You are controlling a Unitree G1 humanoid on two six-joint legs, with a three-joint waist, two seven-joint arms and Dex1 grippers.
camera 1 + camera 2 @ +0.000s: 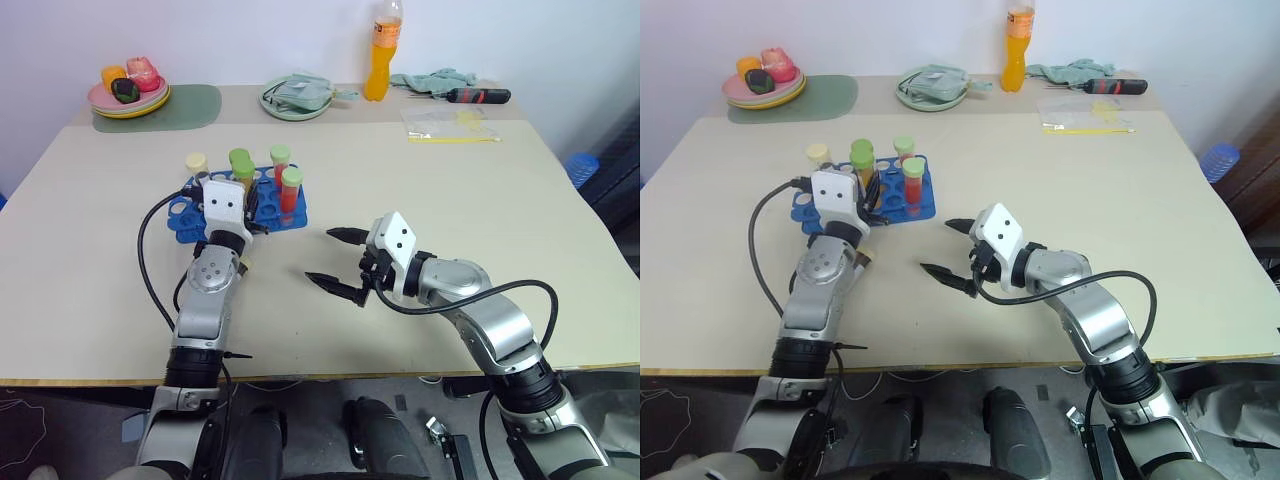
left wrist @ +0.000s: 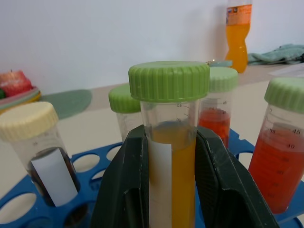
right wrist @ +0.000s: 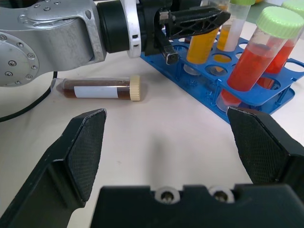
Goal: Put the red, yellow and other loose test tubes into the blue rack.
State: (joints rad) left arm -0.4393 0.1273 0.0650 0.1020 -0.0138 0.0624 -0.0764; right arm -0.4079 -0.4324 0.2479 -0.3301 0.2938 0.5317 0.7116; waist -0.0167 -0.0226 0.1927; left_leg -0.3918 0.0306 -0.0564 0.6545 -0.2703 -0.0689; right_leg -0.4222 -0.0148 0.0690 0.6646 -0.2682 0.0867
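Nearby, brown tube [image 3: 99, 89] lies loose (beside blue rack [image 1: 287, 214]).

"45" on red tube [image 2: 275, 156]

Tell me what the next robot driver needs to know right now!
Left claw: shut on the yellow tube, holding it upright at the blue rack.
Right claw: open, holding nothing, over the table near the rack.
Done: two red tubes and a dark tube stand in the rack, plus one more behind the yellow one.
Left: seat the yellow tube and let go, then pick up the brown tube lying on the table beside the left arm and rack it.
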